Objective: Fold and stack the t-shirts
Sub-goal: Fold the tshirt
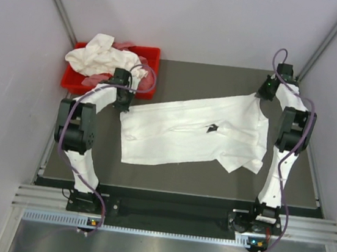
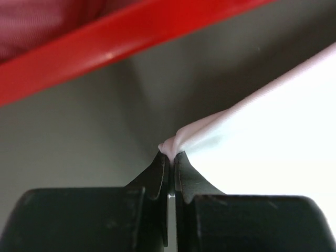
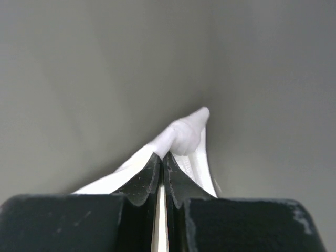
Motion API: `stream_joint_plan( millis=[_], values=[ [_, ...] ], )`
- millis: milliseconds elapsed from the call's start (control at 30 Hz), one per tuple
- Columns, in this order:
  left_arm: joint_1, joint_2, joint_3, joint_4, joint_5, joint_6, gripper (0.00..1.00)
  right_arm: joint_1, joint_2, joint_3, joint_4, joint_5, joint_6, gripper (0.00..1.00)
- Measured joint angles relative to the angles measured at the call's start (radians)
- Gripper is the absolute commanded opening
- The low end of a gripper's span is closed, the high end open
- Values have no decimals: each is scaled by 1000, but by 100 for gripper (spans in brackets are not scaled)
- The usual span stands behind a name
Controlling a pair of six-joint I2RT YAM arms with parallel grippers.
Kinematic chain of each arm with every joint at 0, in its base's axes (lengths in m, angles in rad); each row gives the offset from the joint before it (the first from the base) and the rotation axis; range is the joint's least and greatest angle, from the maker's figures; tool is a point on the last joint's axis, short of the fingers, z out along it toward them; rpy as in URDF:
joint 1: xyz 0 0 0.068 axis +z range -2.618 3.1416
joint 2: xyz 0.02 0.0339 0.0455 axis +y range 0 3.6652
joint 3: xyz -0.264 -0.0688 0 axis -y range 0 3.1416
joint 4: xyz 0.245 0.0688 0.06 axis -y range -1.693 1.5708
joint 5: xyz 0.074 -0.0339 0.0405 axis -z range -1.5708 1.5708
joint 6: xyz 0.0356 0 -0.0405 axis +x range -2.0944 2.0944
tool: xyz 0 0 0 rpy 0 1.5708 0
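Note:
A white t-shirt (image 1: 192,132) lies spread flat across the dark table (image 1: 180,78), with a small dark mark (image 1: 211,128) near its middle. My left gripper (image 1: 123,105) is shut on the shirt's far left corner. In the left wrist view the cloth (image 2: 273,136) bunches out from between the closed tips of the left gripper (image 2: 170,155). My right gripper (image 1: 261,95) is shut on the far right corner. The right wrist view shows a knot of fabric (image 3: 184,134) pinched at the tips of the right gripper (image 3: 161,156). Another white t-shirt (image 1: 94,55) sits crumpled in the red bin.
The red bin (image 1: 150,53) stands at the far left corner of the table, just behind my left gripper, and its rim (image 2: 105,47) fills the top of the left wrist view. Pinkish cloth (image 1: 94,80) lies in it too. Grey walls close in both sides.

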Motion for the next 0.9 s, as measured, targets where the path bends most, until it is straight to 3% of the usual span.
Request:
stream_joint_plan(
  millis=[67, 100, 133, 167, 200, 233, 333, 500, 533, 700, 800, 900],
  values=[
    [-5, 19, 23, 3, -4, 0, 0, 0, 15, 33, 21, -11, 8, 2],
    [-6, 30, 27, 7, -5, 0, 0, 0, 29, 56, 31, -18, 13, 8],
    [-6, 40, 29, 8, -6, 1, 3, 0, 40, 72, 39, -27, 17, 32],
    [-6, 48, 29, 7, -9, 1, 9, 0, 52, 91, 46, -37, 25, 45],
    [-6, 56, 30, 4, -16, 3, 26, 0, 62, 108, 53, -37, 27, 54],
    [-5, 63, 31, -1, -24, 8, 33, -2, 71, 119, 60, -35, 24, 67],
    [-1, 66, 43, -19, -48, 14, 45, -10, 72, 135, 57, -14, 15, 78],
    [4, 43, 60, -46, -45, 35, 46, -35, -26, 35, 38, 83, 3, 78],
    [4, 26, 57, -56, -42, 44, 46, -45, -83, -29, 21, 110, 4, 74],
    [-9, -142, -11, -108, 12, 105, 43, -108, -483, -414, -22, 241, 34, 72],
    [-46, -257, -59, -167, 46, 158, 42, -146, -713, -640, -31, 258, 91, 70],
    [-122, -338, -123, -221, 59, 211, 43, -169, -840, -857, -45, 244, 156, 66]
  ],
)
